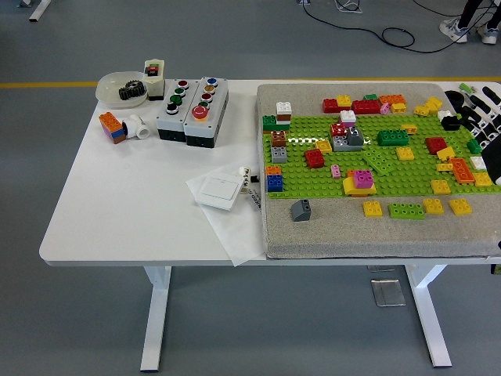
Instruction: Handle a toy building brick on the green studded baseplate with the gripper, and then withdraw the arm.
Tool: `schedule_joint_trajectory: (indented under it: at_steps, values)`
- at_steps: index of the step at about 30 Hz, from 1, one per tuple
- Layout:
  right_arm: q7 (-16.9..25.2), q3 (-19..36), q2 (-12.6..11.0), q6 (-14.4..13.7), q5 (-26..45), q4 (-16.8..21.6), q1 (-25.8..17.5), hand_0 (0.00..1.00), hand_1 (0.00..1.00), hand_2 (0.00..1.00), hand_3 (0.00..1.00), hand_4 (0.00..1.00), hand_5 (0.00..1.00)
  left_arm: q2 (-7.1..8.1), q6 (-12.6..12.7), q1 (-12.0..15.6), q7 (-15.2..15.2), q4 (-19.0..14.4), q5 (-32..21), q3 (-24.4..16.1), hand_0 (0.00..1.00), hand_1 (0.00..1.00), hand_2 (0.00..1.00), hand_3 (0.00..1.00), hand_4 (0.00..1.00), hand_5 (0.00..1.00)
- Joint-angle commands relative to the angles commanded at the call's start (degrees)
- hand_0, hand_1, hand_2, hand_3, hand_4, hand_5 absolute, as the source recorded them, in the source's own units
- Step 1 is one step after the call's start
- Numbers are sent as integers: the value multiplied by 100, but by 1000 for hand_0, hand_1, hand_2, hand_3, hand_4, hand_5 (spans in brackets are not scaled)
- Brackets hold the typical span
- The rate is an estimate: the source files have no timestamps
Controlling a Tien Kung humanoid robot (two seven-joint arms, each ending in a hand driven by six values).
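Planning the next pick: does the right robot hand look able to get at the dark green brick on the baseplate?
Probably yes: the right robot hand is open at the right edge, and the dark green brick sits uncovered on the baseplate, open from above.

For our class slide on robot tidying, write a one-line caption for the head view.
Robot's right hand, fingers spread and empty, at the table's right edge beside the green baseplate crowded with toy bricks.
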Motion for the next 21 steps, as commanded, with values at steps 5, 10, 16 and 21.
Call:
schedule_joint_trajectory:
  at_steps: [5, 10, 16, 21]
  values:
    - [-1, 31, -9, -15, 5, -3, -41, 891, 838, 846, 869, 998, 998, 6, -22, 15, 20, -16, 85, -34, 806, 800, 782, 618, 650, 652]
    - [3, 76, 0, -11, 17, 8, -98, 891, 837, 841, 863, 998, 998, 11, -48, 31, 61, -24, 222, -102, 798, 799, 782, 618, 650, 652]
    - [4, 136, -42, -5, 2, 74, -164, 889, 836, 840, 860, 998, 998, 13, -81, 24, 97, -41, 355, -157, 799, 799, 781, 619, 649, 651]
    - [-7, 193, -78, -3, -22, 110, -230, 887, 835, 839, 858, 998, 998, 21, -94, 10, 112, -49, 421, -181, 797, 797, 781, 618, 650, 651]
